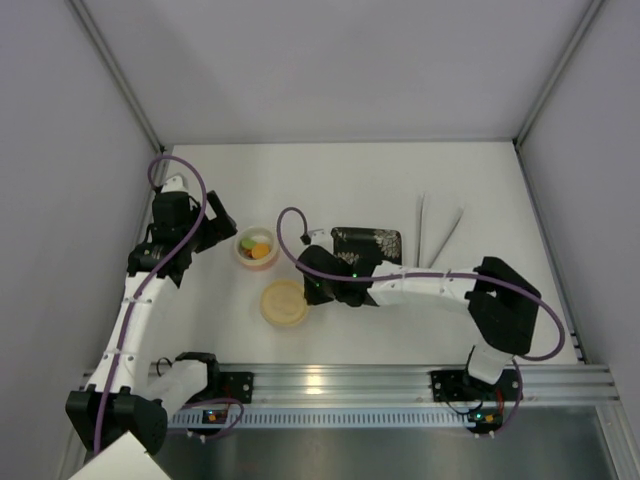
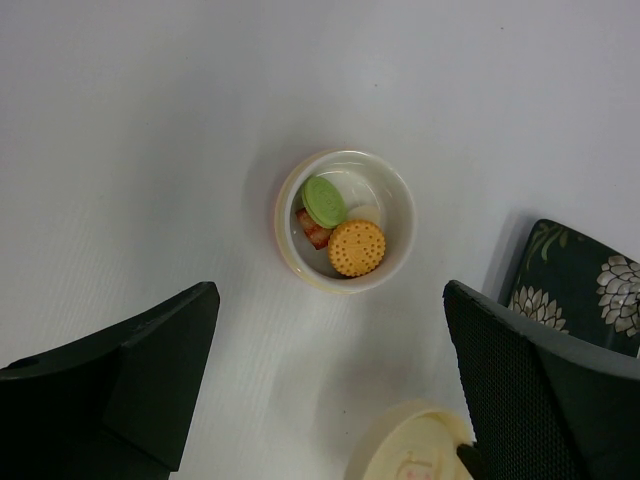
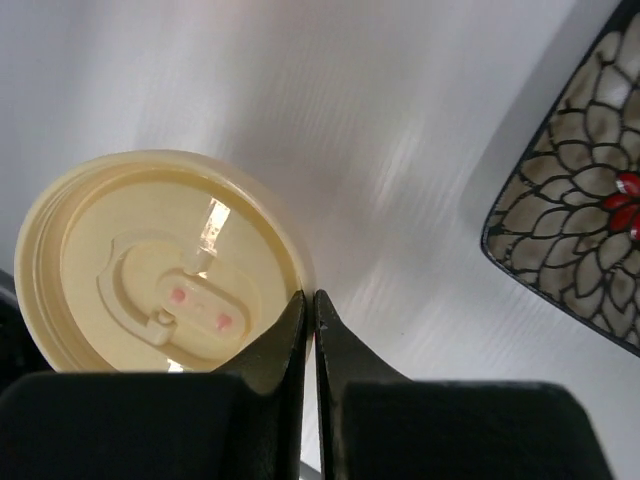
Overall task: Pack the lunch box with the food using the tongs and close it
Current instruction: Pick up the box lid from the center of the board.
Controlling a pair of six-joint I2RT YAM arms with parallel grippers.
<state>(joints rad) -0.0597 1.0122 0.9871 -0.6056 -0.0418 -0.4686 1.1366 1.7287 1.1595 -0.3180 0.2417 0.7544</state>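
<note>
my left hand (image 1: 222,230) hangs wide open just beside the lunch box (image 2: 385,195), which stands uncovered with the food (image 2: 356,247) inside, orange and green rounds on top. my right hand (image 3: 310,300) is pinched tight, tips at the rim of the cream lid (image 3: 160,260); whether the rim is caught between them i cannot tell. the tongs (image 1: 421,225) lie beyond the black plate (image 1: 367,242).

One lunch box (image 2: 385,190), one cream lid (image 3: 100,200), one black floral plate (image 1: 375,240), one pair of tongs (image 1: 420,225) — one green round (image 2: 324,201), one orange round (image 2: 356,247), one reddish-brown bit (image 2: 312,230).
</note>
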